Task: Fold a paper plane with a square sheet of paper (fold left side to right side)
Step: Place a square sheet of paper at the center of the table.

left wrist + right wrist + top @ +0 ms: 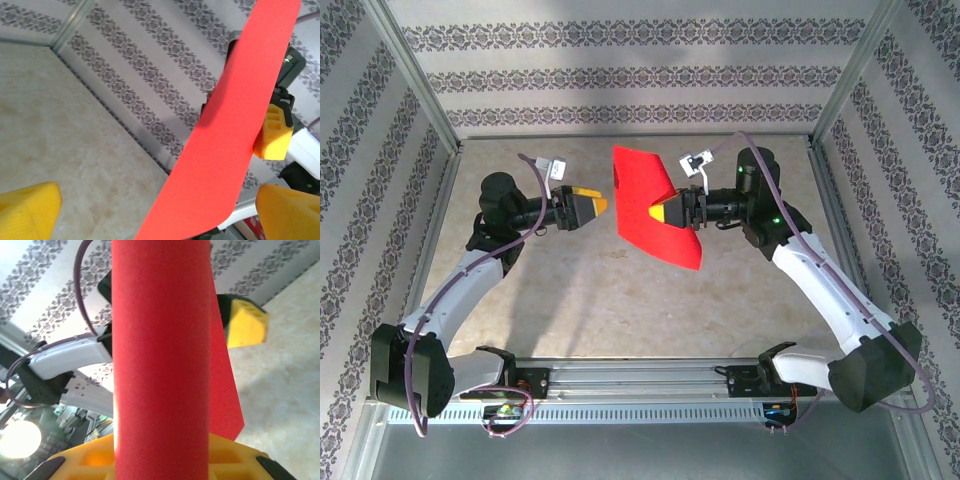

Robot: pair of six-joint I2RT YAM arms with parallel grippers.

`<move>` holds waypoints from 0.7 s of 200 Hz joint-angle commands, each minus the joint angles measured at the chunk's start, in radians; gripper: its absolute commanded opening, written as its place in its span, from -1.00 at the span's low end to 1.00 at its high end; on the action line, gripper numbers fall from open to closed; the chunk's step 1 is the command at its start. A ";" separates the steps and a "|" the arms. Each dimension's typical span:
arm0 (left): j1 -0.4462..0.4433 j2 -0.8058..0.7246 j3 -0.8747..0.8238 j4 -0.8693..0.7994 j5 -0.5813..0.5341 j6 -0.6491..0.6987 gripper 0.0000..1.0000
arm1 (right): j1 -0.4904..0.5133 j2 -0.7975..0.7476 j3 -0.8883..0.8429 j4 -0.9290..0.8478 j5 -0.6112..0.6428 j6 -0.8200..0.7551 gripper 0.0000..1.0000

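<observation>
**Kid:** Red and up close, that's the square sheet of paper (pixel 160 360). Who holds it?

**Friend:** The right gripper (pixel 667 213) pinches it near the middle. The paper stands up in the air, so a side can swing over.

**Kid:** And the left gripper (pixel 603 206)?

**Friend:** Its jaws are wide, just beside the left edge, not touching. The table (pixel 570 290) below has room to lay the paper flat.

- Your left arm (pixel 450 290) bends in from the left; the left end effector (pixel 594 206) points right, its jaws spread wide
- Your right arm (pixel 820 275) mirrors it; the right end effector (pixel 665 213) points left, pinched on the sheet of paper (pixel 642 185)
</observation>
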State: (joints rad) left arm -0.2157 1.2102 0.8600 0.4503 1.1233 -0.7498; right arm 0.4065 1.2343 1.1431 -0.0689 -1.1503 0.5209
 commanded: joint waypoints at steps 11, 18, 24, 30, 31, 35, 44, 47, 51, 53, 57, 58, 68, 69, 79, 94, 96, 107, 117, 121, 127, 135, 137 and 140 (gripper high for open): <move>-0.041 0.015 0.057 0.103 0.072 -0.009 0.99 | 0.039 0.029 0.017 0.058 -0.046 0.022 -0.44; -0.047 0.017 0.061 0.101 0.073 -0.007 0.99 | 0.048 0.038 0.021 0.057 -0.046 0.021 -0.44; -0.053 0.021 0.066 0.099 0.078 -0.006 0.99 | 0.052 0.044 0.025 0.057 -0.042 0.019 -0.45; -0.058 0.023 0.070 0.100 0.084 -0.006 0.92 | 0.054 0.051 0.027 0.056 -0.038 0.018 -0.44; -0.059 0.023 0.071 0.100 0.085 -0.006 0.91 | 0.055 0.052 0.026 0.055 -0.037 0.018 -0.44; -0.063 0.024 0.074 0.099 0.087 -0.005 0.82 | 0.055 0.055 0.027 0.054 -0.034 0.017 -0.44; -0.066 0.023 0.076 0.100 0.091 -0.004 0.58 | 0.053 0.062 0.027 0.049 -0.022 0.011 -0.44; -0.066 0.022 0.076 0.100 0.093 -0.004 0.48 | 0.053 0.064 0.027 0.046 -0.019 0.009 -0.44; -0.066 0.022 0.076 0.102 0.093 -0.003 0.31 | 0.052 0.065 0.028 0.042 -0.014 0.005 -0.44; -0.066 0.021 0.075 0.102 0.093 -0.003 0.22 | 0.051 0.066 0.027 0.039 -0.011 0.004 -0.44; -0.066 0.019 0.074 0.098 0.091 -0.003 0.04 | 0.051 0.068 0.026 0.036 -0.007 0.001 -0.44; -0.067 0.019 0.074 0.098 0.091 -0.003 -0.01 | 0.051 0.068 0.027 0.035 -0.006 0.001 -0.44; -0.067 0.016 0.075 0.081 0.082 0.005 -0.45 | 0.049 0.071 0.024 0.031 -0.001 -0.003 -0.44; -0.067 0.016 0.074 0.079 0.081 0.006 -0.48 | 0.049 0.072 0.024 0.031 -0.001 -0.003 -0.44; -0.068 0.012 0.078 0.035 0.072 0.029 -0.77 | 0.048 0.075 0.021 0.023 0.004 -0.007 -0.43; -0.067 0.002 0.085 -0.062 0.043 0.091 -0.98 | 0.044 0.076 0.018 0.008 0.014 -0.020 -0.38; -0.068 0.001 0.085 -0.073 0.038 0.098 -1.00 | 0.043 0.075 0.017 0.007 0.017 -0.022 -0.38; -0.068 -0.005 0.088 -0.129 0.014 0.137 -1.00 | 0.037 0.072 0.011 0.000 0.028 -0.031 -0.33; -0.068 -0.006 0.091 -0.172 -0.004 0.155 -1.00 | 0.031 0.070 0.006 -0.007 0.038 -0.036 -0.26; -0.067 -0.005 0.091 -0.186 -0.007 0.159 -1.00 | 0.028 0.068 0.004 -0.011 0.044 -0.038 -0.24; -0.067 -0.003 0.092 -0.203 -0.014 0.164 -1.00 | 0.023 0.066 0.000 -0.019 0.054 -0.041 -0.20; -0.068 0.003 0.091 -0.222 -0.024 0.165 -1.00 | 0.014 0.063 -0.001 -0.035 0.071 -0.049 -0.13; -0.068 0.005 0.092 -0.227 -0.028 0.165 -1.00 | 0.012 0.063 -0.003 -0.038 0.076 -0.050 -0.12; -0.067 0.008 0.092 -0.236 -0.031 0.166 -1.00 | 0.008 0.063 -0.004 -0.043 0.081 -0.052 -0.08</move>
State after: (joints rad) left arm -0.2752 1.2278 0.9211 0.3309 1.1316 -0.6525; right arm 0.4393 1.3045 1.1435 -0.0788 -1.1156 0.5114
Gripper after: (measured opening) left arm 0.068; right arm 0.422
